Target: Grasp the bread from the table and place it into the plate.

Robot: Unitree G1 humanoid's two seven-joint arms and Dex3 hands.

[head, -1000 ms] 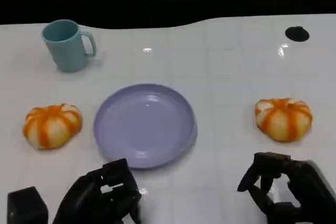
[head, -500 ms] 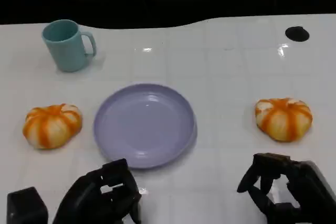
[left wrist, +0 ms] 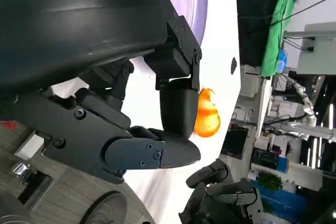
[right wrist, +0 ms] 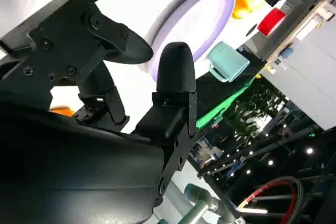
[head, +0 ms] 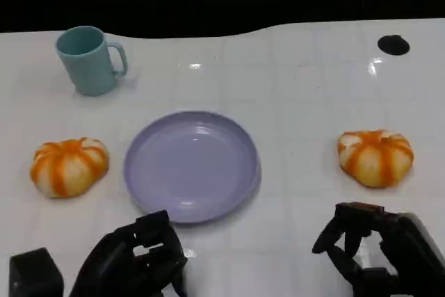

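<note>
A teal mug (head: 89, 59) stands near the counter's (head: 306, 95) far left corner. Nothing blocks the right bread (head: 375, 157), just beyond the empty, loosely curled right hand (head: 379, 255). The left hand (head: 135, 259), curled on nothing, sits near the lavender plate (head: 192, 165); the left bread (head: 68, 165) lies beside it.

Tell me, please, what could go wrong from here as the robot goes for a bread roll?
1. Two alike orange-striped round bread rolls, the left roll and the right roll, flank the lilac plate; both hands may reach together.
2. The left hand sits near the plate's rim and might nudge it.
3. The right hand, fingers apart, holds nothing.
</note>
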